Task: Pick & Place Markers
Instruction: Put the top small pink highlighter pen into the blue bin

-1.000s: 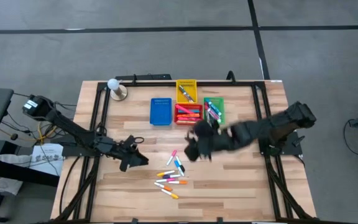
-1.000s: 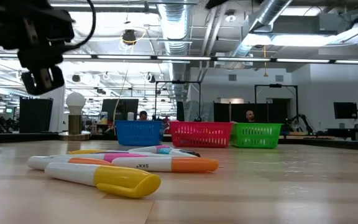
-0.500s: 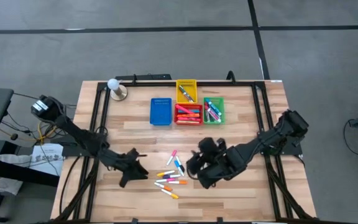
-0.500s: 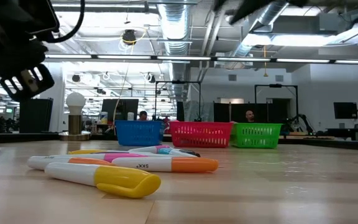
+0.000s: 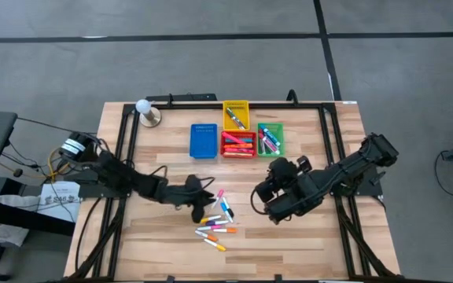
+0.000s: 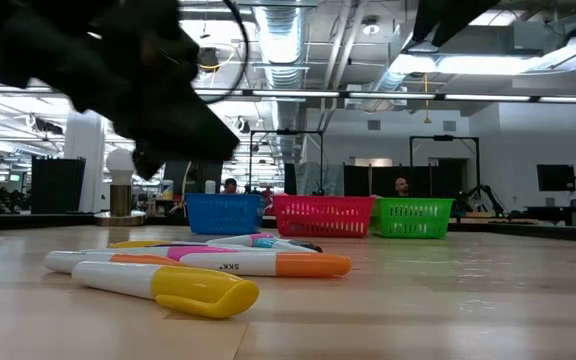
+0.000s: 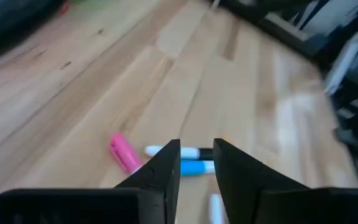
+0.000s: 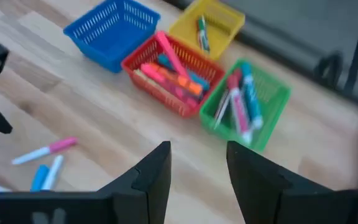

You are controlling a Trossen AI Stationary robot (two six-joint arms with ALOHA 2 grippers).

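Nearest the low camera, a cluster of loose markers (image 6: pixel 198 270) on the bare wooden table (image 5: pixel 305 244), a yellow-capped one (image 6: pixel 163 287) in front and an orange-capped one (image 6: pixel 268 264) just behind. From above, the same markers (image 5: pixel 217 220) scattered at mid-table toward the near edge, pink, blue, orange and yellow among them.

Above the left edge of that cluster, the left gripper (image 5: pixel 203 203), its fingers (image 7: pixel 160 177) parted by a narrow gap with nothing between them; a blue-and-white marker (image 7: pixel 188 167) and a pink-capped marker (image 7: pixel 124 152) on the wood just beyond the fingertips. Blurred and dark in the low view, this arm (image 6: pixel 138 80) hanging over the markers.

To the right of the cluster, clear of the wood, the right gripper (image 5: pixel 264 200), fingers (image 8: pixel 151 171) spread and empty, pointed toward the bins.

Farther back, side by side in a row, a blue bin (image 5: pixel 204 141), a red bin (image 5: pixel 238 144) with several markers inside, and a green bin (image 5: pixel 270 139) with a few more. Directly behind the red one, a yellow bin (image 5: pixel 236 112) with markers in it.

At the far left corner of the table, a white ball on a small stand (image 5: pixel 146 112).

Beyond the table in the low view, an open workshop with monitors and two seated people (image 6: pixel 402 186).
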